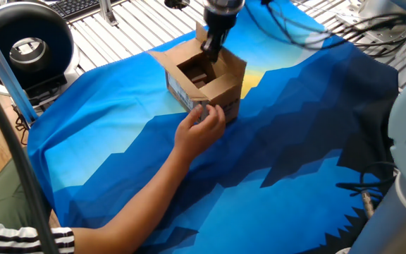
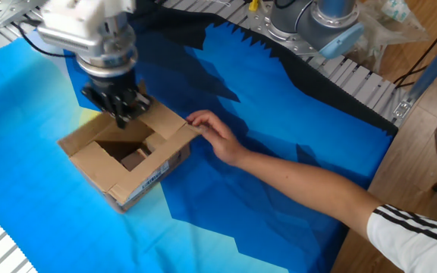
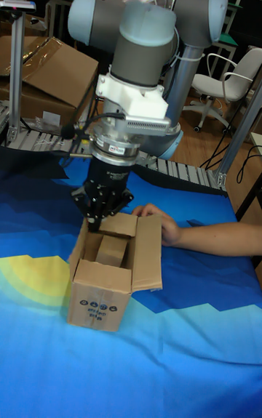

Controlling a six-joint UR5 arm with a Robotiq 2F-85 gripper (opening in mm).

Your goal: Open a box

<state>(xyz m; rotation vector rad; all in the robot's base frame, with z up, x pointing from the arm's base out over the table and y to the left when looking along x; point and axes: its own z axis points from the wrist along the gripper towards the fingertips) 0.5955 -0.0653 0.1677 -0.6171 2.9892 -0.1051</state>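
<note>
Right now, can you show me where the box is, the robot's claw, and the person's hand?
box (image 2: 155, 168), the other fixed view, its labelled side wall.
gripper (image 2: 122, 115), the other fixed view, fingertips at the box's rim.
hand (image 1: 201, 130), one fixed view, back of hand.

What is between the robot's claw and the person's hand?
A raised cardboard flap of the box stands between the gripper and the hand, clearest in the other fixed view.

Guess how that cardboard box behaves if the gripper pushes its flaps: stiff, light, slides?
The box is probably light: a person's hand braces its side, suggesting it would otherwise slide on the blue cloth. The flaps likely bend at their creases, since the gripper meets thin corrugated board.
</note>
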